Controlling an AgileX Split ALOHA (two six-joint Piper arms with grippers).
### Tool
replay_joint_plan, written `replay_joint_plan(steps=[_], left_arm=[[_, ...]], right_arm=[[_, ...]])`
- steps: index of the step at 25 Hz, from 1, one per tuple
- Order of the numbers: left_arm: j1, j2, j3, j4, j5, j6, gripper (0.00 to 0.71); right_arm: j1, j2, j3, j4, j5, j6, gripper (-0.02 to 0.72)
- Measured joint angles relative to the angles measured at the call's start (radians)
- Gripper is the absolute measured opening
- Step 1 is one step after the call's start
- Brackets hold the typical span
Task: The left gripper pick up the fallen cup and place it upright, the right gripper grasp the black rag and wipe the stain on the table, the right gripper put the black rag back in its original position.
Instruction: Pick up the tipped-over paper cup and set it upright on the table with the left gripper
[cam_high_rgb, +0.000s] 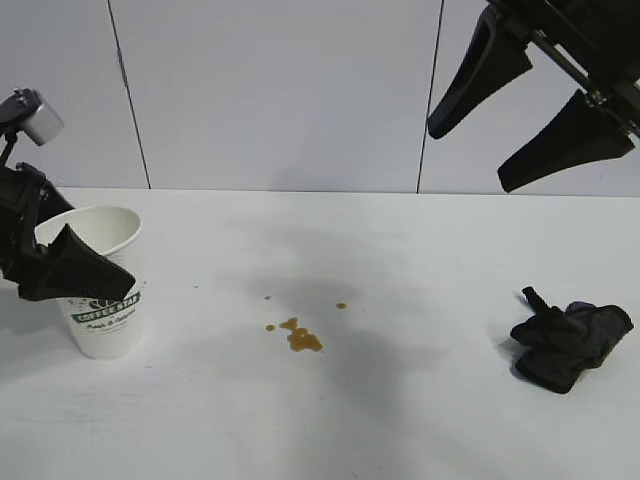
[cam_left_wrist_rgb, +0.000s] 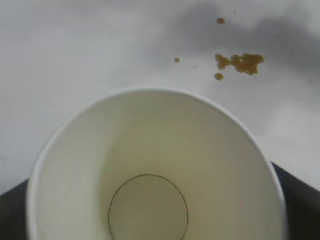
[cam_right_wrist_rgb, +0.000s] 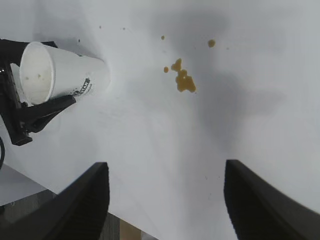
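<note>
A: Where does the cup (cam_high_rgb: 104, 290) stand?
B: Upright on the counter (cam_high_rgb: 400, 420), at the exterior view's left. The logo is half covered by a finger of the left pincer (cam_high_rgb: 72, 262).
A: Is that pincer gripping it?
B: One finger crosses the cup's front; the other is hidden behind it. In the left wrist view the cup's mouth fills the picture and only dark finger corners show at either side, so whether the fingers press the wall or stand just off it cannot be told.
A: And the stain (cam_high_rgb: 298, 336)?
B: Brown drops near the counter's middle, apart from the cup.
A: The rag (cam_high_rgb: 567, 340)?
B: Crumpled on the counter at the right, well apart from the stain; its purple patch cannot be made out.
A: The right pincer (cam_high_rgb: 520, 110)?
B: It hangs high above the rag with fingers spread and nothing between them, its arm cut off at the picture's edge.
</note>
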Motion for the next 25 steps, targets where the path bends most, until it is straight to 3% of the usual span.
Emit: replay_joint_plan(steps=[6,13,25], left_arm=[[0.000,-0.097,0.001,0.151,-0.039,-0.146,0.657],[0.000,-0.180,0.003,0.428,-0.041,-0.388,0.657],[0.000,-0.181,0.004,0.468,-0.076,-0.437,0.657]], right_arm=[[0.000,0.000,0.000,0.000,-0.003,0.000,0.452],[0.000,0.000,0.000,0.000,-0.003,0.000,0.452],[0.000,0.000,0.000,0.001,0.000,0.000,0.452]])
